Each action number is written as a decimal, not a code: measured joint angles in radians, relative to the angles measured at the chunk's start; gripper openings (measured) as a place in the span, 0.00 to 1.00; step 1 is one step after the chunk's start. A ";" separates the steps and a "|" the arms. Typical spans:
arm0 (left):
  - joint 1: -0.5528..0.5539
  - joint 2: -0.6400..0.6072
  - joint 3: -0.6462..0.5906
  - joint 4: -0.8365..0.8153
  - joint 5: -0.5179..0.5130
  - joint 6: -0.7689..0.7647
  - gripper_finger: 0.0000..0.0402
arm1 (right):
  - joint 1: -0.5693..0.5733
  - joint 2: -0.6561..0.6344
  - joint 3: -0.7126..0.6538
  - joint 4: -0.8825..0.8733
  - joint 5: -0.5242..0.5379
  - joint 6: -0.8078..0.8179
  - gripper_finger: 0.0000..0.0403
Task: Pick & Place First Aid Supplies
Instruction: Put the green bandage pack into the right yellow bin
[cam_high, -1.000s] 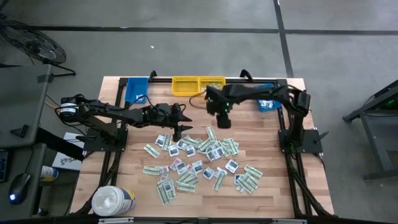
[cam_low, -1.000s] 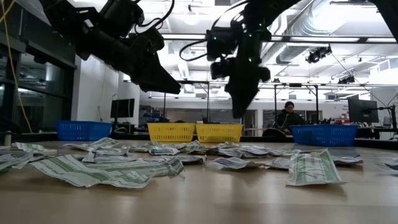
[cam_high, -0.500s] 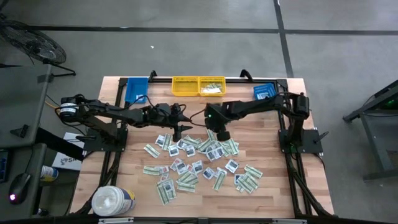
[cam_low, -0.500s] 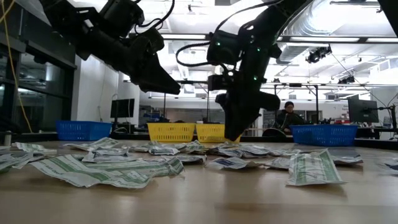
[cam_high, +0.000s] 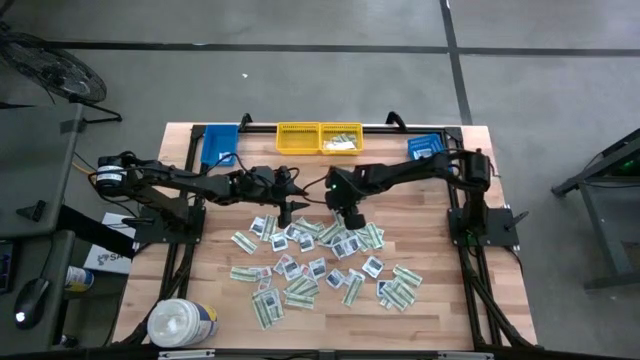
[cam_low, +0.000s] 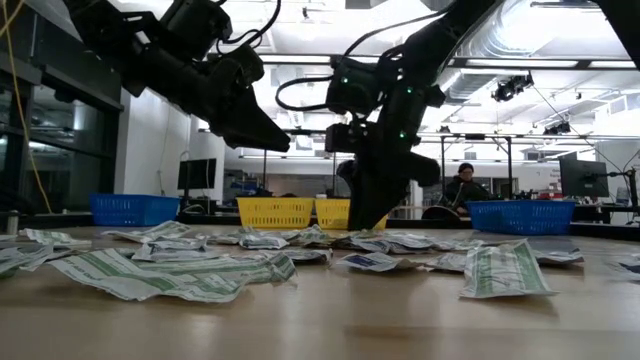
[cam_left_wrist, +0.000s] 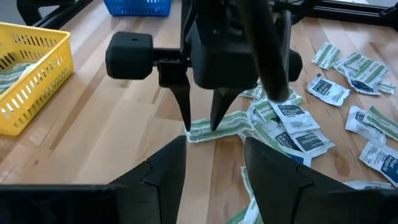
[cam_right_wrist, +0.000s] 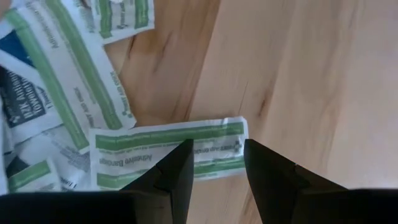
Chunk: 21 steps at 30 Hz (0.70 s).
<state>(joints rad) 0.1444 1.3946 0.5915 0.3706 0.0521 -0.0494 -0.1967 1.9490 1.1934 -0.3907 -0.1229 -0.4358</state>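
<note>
With my right gripper (cam_right_wrist: 214, 165) parted and empty, poised just over one green-striped strip packet (cam_right_wrist: 168, 152) at the far edge of the packet pile (cam_high: 320, 260), I am at the pick step. Next I should lower, straddle the strip and pinch it, while my left gripper (cam_high: 284, 211) waits beside, also parted and empty.

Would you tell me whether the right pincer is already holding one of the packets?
No, the right pincer stands open above a green-striped packet that lies flat on the table, its fingers not closed on it.
</note>
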 joint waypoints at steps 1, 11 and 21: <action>0.000 0.000 0.000 0.000 0.000 0.000 0.40 | 0.000 0.006 0.000 0.003 0.000 0.000 0.33; 0.000 0.000 0.000 -0.007 0.000 0.000 0.40 | -0.005 0.074 0.008 -0.031 -0.019 0.043 0.24; -0.001 0.000 0.000 -0.007 0.001 -0.001 0.40 | -0.008 0.079 0.025 -0.058 -0.010 0.065 0.01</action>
<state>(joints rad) 0.1436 1.3949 0.5915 0.3634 0.0527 -0.0499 -0.2047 2.0281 1.2187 -0.4489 -0.1333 -0.3712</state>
